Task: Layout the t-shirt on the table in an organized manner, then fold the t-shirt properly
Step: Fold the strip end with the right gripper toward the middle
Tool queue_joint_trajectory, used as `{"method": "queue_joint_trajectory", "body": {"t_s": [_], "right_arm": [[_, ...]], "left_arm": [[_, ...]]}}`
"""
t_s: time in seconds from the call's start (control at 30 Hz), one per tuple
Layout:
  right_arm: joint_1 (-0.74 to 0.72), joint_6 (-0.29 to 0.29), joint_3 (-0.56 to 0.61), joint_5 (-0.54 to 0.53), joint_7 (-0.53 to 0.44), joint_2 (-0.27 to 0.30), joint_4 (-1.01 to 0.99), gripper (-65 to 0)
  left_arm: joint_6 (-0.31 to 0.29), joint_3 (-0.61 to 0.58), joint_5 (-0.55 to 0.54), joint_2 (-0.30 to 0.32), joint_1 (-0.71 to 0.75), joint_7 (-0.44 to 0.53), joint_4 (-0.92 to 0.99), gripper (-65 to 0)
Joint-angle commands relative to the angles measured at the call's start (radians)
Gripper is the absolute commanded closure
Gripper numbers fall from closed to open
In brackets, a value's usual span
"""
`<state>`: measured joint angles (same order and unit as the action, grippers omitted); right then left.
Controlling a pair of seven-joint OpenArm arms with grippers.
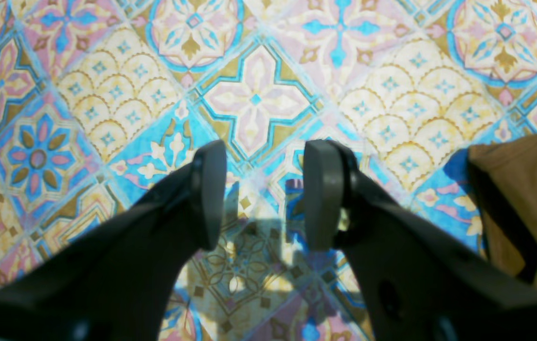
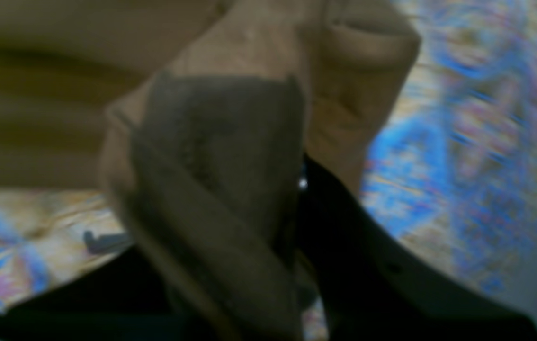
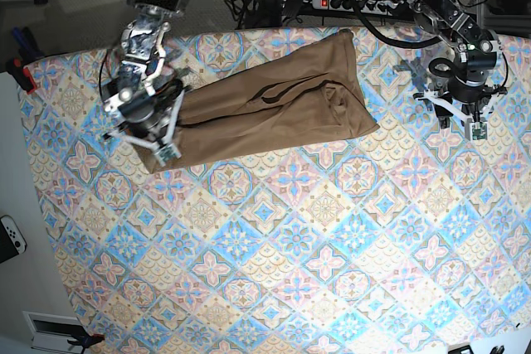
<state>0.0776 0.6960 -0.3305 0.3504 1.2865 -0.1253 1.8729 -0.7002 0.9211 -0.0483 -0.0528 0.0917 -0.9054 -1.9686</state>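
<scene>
The tan-brown t-shirt (image 3: 274,109) lies as a long, partly bunched band across the far middle of the patterned table (image 3: 274,271). My right gripper (image 3: 162,148) is at the shirt's left end and is shut on the cloth. In the blurred right wrist view the t-shirt (image 2: 221,142) drapes over the gripper (image 2: 292,182) and hides the left finger. My left gripper (image 3: 463,122) is open and empty over the bare table, to the right of the shirt. In the left wrist view the gripper (image 1: 266,194) has a wide gap, and a shirt edge (image 1: 524,203) shows at the right.
Cables and a power strip (image 3: 332,2) lie behind the table's far edge. A white controller (image 3: 10,238) sits off the table's left edge, and red clamps (image 3: 21,68) are at the far left corner. Patterned table (image 1: 254,94) lies below the left gripper.
</scene>
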Motion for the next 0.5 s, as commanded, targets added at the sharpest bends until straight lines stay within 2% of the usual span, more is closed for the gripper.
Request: {"method": "queue_joint_trajectory", "body": {"t_s": [0.0,0.37,0.47], "right_arm": [[-0.011,0.000,0.023,-0.006,-0.015,0.000,0.020,0.0],[-0.017,0.000,0.064,-0.009,-0.011,-0.020,0.050,0.0],[-0.017,0.000,0.113,-0.009,-0.011,-0.020,0.054,0.0]], "left_arm": [[0.002,-0.001,-0.012,0.006,-0.008,0.021,-0.016,-25.7],[0.002,-0.001,-0.011,0.001,-0.007,0.021,-0.016,-25.7],[0.002,-0.001,-0.011,0.001,-0.007,0.021,-0.016,-25.7]]}}
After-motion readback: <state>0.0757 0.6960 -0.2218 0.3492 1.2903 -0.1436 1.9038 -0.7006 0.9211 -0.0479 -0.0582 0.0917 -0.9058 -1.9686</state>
